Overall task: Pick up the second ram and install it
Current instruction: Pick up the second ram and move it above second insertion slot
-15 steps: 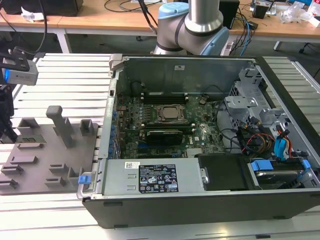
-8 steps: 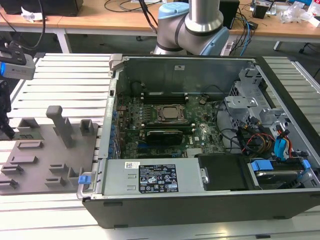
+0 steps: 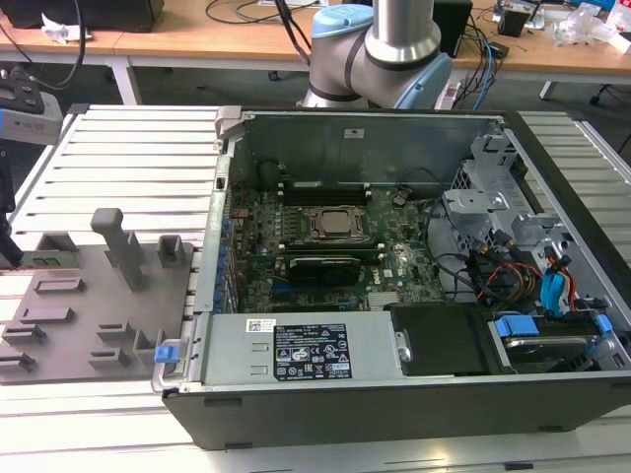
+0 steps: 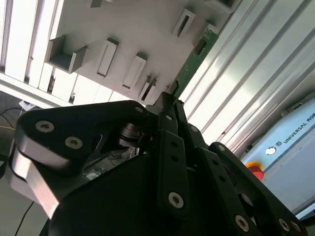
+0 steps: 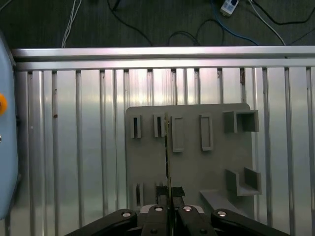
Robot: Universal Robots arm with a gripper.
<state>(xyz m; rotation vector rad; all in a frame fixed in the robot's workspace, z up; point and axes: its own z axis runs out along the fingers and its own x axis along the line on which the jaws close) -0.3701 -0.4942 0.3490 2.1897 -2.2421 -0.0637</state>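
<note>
In the second wrist view the gripper pinches the green second ram. In the first wrist view it stands edge-on between 2 slots of the gray tray. A printed label sits on the computer case in the exterior view.

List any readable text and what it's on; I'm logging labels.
Black label on the metal cover: print too small to read.
White sticker beside it: too small.
Pale housing, second wrist view: maker's lettering, cut off.
The second ram in the gripper: nothing readable.
</note>
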